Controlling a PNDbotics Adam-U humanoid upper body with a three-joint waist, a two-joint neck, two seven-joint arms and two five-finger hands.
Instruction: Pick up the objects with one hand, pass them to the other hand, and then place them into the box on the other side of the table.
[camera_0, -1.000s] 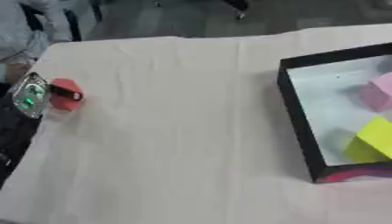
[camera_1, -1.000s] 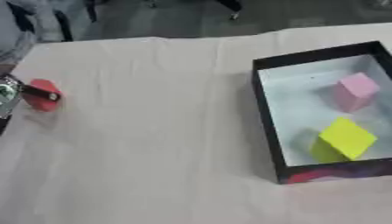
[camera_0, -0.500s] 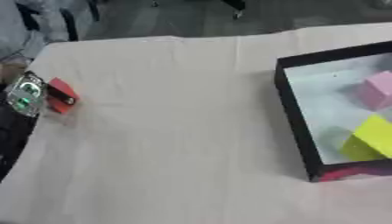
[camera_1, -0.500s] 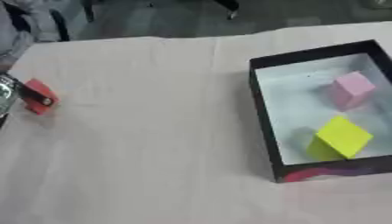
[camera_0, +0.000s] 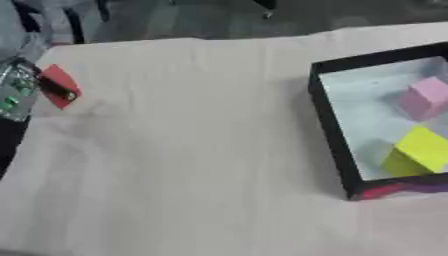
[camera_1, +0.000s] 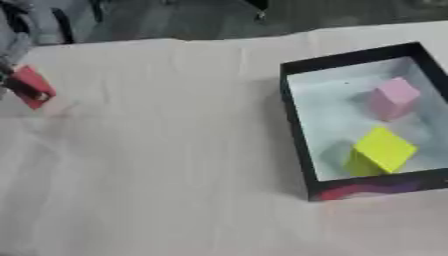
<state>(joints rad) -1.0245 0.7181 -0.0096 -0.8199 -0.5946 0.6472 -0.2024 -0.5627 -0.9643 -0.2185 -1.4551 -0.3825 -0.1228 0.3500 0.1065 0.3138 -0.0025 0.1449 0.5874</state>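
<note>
A: While the left hand pinches the red block at the table's left edge (right hand unseen), what might fail?

B: The handover; a misaligned pass could drop it short of the box.

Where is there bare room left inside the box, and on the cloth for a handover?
Inside the box, the near-left floor beside the yellow block and the far-left corner before the pink block are bare. The cloth between the left robot hand holding the red block and the box is bare.
</note>
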